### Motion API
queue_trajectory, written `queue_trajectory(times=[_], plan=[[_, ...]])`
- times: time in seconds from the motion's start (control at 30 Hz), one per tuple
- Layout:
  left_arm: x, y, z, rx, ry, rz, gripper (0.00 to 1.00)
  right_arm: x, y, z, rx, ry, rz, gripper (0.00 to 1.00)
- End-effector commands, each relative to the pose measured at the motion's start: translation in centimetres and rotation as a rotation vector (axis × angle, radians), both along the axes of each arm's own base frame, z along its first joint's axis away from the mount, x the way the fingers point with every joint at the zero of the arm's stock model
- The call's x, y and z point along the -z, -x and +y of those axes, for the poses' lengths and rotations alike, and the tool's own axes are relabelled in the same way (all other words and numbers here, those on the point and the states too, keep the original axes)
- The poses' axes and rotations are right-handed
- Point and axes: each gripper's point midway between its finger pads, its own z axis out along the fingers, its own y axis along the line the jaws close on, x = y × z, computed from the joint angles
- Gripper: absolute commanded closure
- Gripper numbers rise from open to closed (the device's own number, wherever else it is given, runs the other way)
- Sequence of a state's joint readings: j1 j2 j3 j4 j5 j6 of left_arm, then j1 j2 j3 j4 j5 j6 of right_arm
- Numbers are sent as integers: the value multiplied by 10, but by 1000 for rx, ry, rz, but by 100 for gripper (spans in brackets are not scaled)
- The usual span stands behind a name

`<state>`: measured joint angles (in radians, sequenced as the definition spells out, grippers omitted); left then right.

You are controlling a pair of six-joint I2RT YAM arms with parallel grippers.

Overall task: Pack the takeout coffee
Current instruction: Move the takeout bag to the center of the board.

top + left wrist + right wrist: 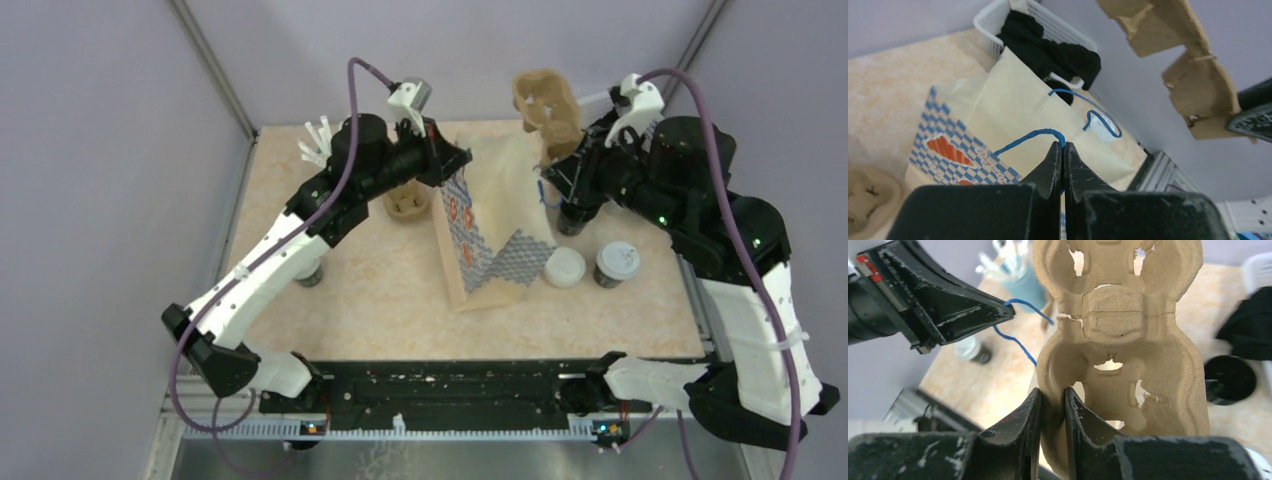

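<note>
**Pulp carrier aloft, bag held up by its handle**

Pulp carrier (1118,340) hangs in the air above the paper bag (495,225), pinched at its lower rim by the right gripper (1052,395), jaws clamped tight on the board; opposite, the left gripper (1061,146) is closed on the blue handle (1023,140), lifting that side of the bag (how far the mouth is parted I cannot tell from here). The step in hand, I'd say, is getting the carrier into the bag ahead of the drinks; the packing proper looks hardly begun.

The coffee waits on the table (380,290): one lidded cup and a loose white lid sit side by side just right of the bag's foot; another cup (311,272) sits half hidden under the left arm; none is in the bag or the carrier.

Next move, by my reckoning: the carrier has to turn and drop through the mouth, which calls for the handle to be pulled wider; the carrier is broad, so a snag on the bag's edge is the risk.

Around: a second carrier (408,203) lies left of the bag; a cup of straws (1025,282) stands beyond; a white basket (990,20) holds black cloth (1048,50); a dark round cup (572,222) stands right under the right arm, close to any lowering path.
</note>
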<state>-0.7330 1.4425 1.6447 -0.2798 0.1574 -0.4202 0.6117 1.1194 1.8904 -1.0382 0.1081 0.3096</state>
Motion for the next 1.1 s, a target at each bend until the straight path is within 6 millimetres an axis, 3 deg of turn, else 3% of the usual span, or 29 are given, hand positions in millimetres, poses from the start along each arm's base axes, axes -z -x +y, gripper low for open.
queue_trajectory(times=[0.0,0.2,0.33,0.47,0.63,0.73,0.87,0.97,1.07], plan=[[3,46,14,86,72,88,100,-1,32,41,-276,-74,80,100],[30,83,34,106,114,227,100,13,58,72,-500,-128,169,100],[47,90,49,59,67,270,100,29,65,78,-619,-51,146,100],[50,85,62,-15,23,276,100,45,51,65,-580,92,105,100],[55,90,74,-55,-10,319,96,35,28,54,-457,123,3,100],[73,95,81,-72,-91,388,79,23,9,43,-318,111,-15,100],[82,101,74,18,-199,390,32,10,-2,38,-245,84,-34,100],[61,84,78,-30,-230,328,11,5,-6,35,-193,44,-36,100],[37,63,80,-101,-212,273,2,-1,-5,35,-171,-12,-46,100]])
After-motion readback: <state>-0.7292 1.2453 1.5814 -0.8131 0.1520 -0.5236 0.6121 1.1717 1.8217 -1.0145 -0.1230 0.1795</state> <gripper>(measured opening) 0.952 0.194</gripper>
